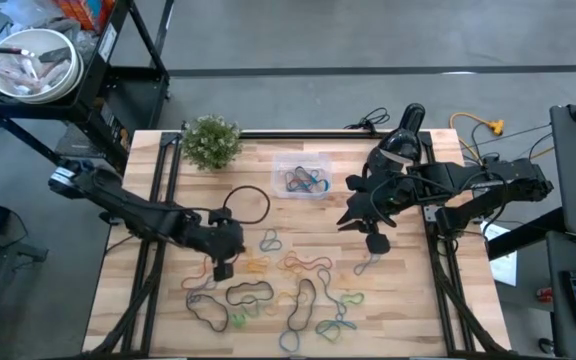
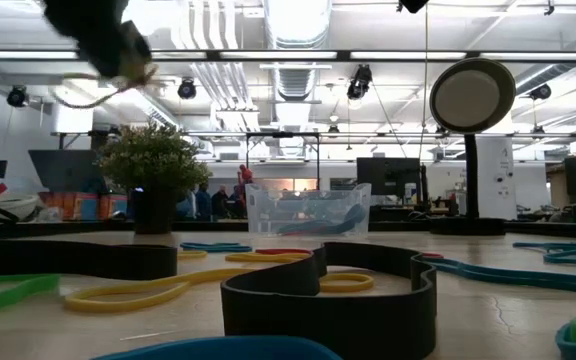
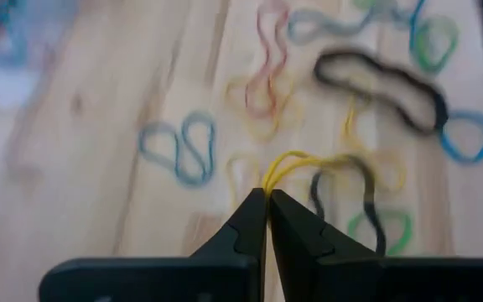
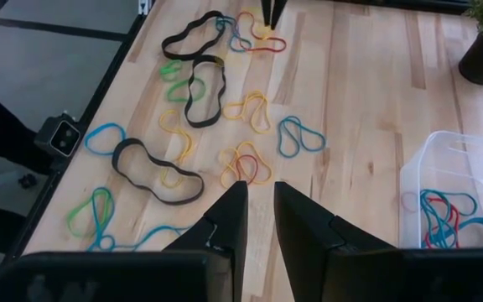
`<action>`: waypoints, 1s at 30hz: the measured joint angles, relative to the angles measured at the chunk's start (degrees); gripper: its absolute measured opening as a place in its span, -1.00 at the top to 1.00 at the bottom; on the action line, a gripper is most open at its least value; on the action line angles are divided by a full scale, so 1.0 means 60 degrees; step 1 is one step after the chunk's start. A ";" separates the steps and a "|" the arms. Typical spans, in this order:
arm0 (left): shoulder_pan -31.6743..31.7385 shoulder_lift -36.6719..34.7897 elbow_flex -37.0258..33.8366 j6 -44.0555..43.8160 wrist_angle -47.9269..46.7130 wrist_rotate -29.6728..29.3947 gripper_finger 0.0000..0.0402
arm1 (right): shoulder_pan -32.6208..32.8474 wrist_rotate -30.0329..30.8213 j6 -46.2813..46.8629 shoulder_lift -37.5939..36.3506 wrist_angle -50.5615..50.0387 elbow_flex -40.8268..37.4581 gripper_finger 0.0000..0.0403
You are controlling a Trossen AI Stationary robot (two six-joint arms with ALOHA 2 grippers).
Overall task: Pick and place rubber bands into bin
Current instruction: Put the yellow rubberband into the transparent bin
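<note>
My left gripper (image 3: pixel 267 200) is closed on a yellow band (image 3: pixel 296 164) above the table's middle. My right gripper (image 4: pixel 260 201) hovers slightly parted, empty, near the bin (image 1: pixel 304 176) at the far edge.

Left pincer (image 3: pixel 267 200) pinched closed, raised over the table; right pincer (image 4: pixel 260 195) hovers with fingers slightly parted.

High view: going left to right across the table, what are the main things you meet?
Left hand, shut on a yellow rubber band → plant → bin holding rubber bands → right hand.
</note>
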 joint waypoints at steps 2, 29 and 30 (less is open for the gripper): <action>0.0000 -0.0028 0.0240 0.0317 0.0126 -0.0037 1.00 | 0.0000 0.0064 0.0000 0.0000 0.0004 0.0000 0.72; 0.0799 -0.0068 0.0977 0.3391 0.5471 -0.0710 1.00 | 0.0004 0.0240 0.0367 0.0000 0.0036 0.0000 0.72; 0.0873 -0.0058 0.0968 0.3500 0.5476 -0.0975 1.00 | 0.0004 0.0237 0.0366 0.0000 0.0036 0.0000 0.72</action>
